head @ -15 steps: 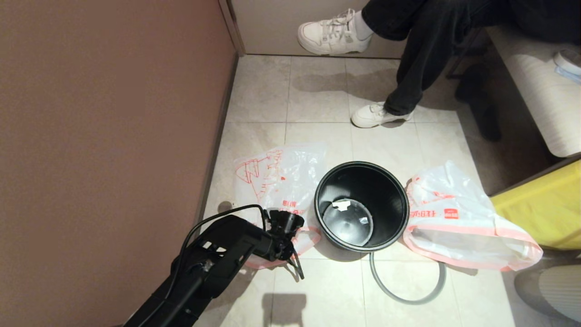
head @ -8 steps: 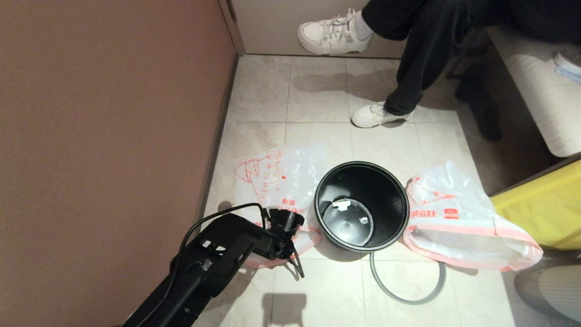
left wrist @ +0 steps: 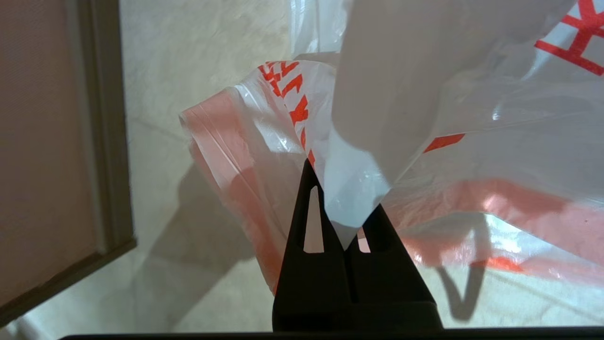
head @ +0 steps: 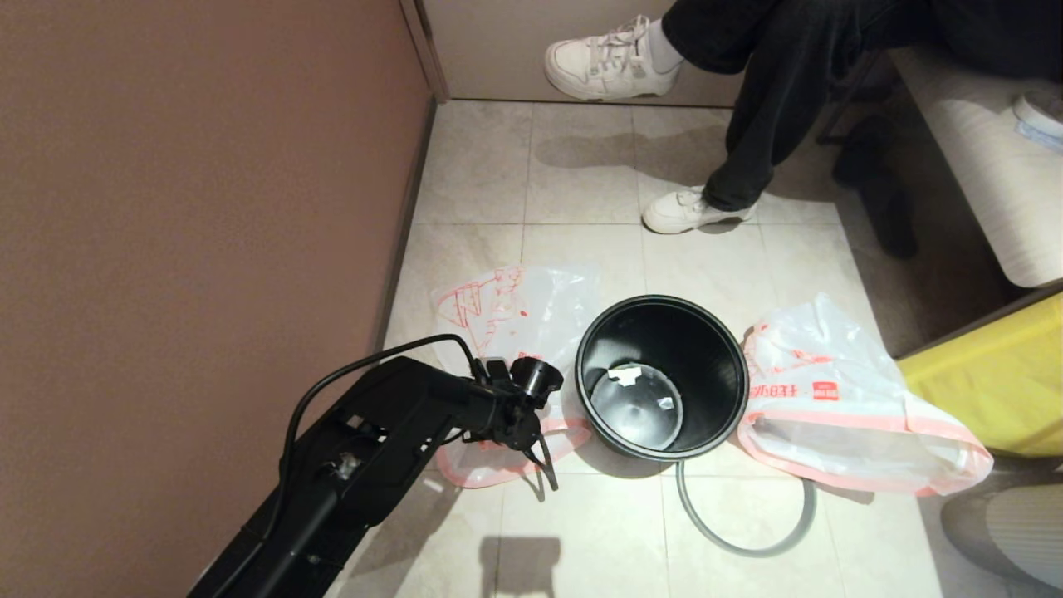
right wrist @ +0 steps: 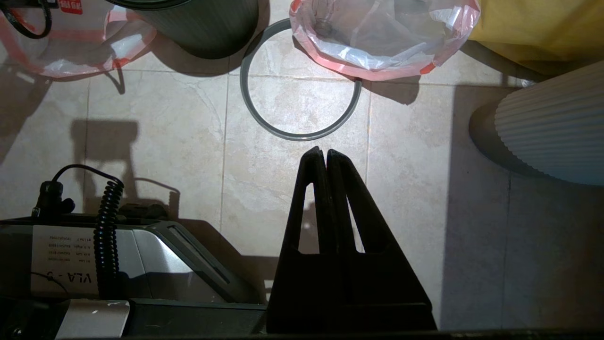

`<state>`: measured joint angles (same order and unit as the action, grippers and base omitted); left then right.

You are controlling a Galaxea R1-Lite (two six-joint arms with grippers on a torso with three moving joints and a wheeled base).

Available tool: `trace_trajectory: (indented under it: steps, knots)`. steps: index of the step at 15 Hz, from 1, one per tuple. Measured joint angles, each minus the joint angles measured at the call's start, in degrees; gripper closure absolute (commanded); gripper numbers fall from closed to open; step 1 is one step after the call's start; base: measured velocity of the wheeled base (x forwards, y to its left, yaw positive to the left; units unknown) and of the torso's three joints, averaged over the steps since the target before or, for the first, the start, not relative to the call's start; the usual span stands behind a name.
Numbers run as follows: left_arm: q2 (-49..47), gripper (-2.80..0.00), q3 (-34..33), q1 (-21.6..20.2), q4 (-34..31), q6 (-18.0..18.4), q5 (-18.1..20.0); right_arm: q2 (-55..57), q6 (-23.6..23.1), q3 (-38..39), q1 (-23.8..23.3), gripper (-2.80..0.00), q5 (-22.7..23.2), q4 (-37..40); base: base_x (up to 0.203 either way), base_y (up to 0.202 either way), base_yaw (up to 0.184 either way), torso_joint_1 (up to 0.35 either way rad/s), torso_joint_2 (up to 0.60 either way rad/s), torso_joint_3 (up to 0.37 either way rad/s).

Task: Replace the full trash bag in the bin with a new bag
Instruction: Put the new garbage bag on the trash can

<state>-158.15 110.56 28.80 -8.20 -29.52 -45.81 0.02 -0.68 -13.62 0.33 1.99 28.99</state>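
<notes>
The black bin (head: pixel 706 349) stands upright on the tiled floor, with only scraps on its bottom. To its left lies the limp new bag (head: pixel 515 320), printed in red. My left gripper (head: pixel 541 467) is shut on that bag's white film near its pink hem. In the left wrist view the film (left wrist: pixel 358 189) is pinched between the closed fingers (left wrist: pixel 302 226) and hangs over them. The full trash bag (head: pixel 839 415) lies to the bin's right, mouth towards me. My right gripper (right wrist: pixel 325 153) is shut on nothing above bare tiles, short of the grey ring (right wrist: pixel 302 138).
The loose grey ring (head: pixel 746 551) lies on the floor in front of the bin. A brown wall (head: pixel 208 249) runs close along the left. A seated person's feet (head: pixel 693 212) are beyond the bin. A yellow object (head: pixel 988 382) and a white ribbed one (head: pixel 1021 523) stand at the right.
My left gripper's jaws have closed on the new bag's white film near the hem. The left wrist has risen a little, and the bag's near edge has lifted and bunched with it. The bin and full bag have not moved.
</notes>
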Motion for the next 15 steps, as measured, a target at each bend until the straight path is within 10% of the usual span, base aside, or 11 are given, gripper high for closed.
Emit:
trace_trajectory:
  steps: [9,15]
  knots:
    - [10.0,0.00,0.4,2.0,-26.6,-8.9,0.4,0.0,1.8,0.0,0.0,0.00,0.0,0.0,0.000,0.000,0.000,0.000,0.00,0.000]
    - [16.2,0.00,0.5,2.5,-33.4,-10.2,0.4,0.0,4.9,-1.0,0.0,0.00,0.5,0.3,0.000,0.000,0.000,0.000,0.00,0.000]
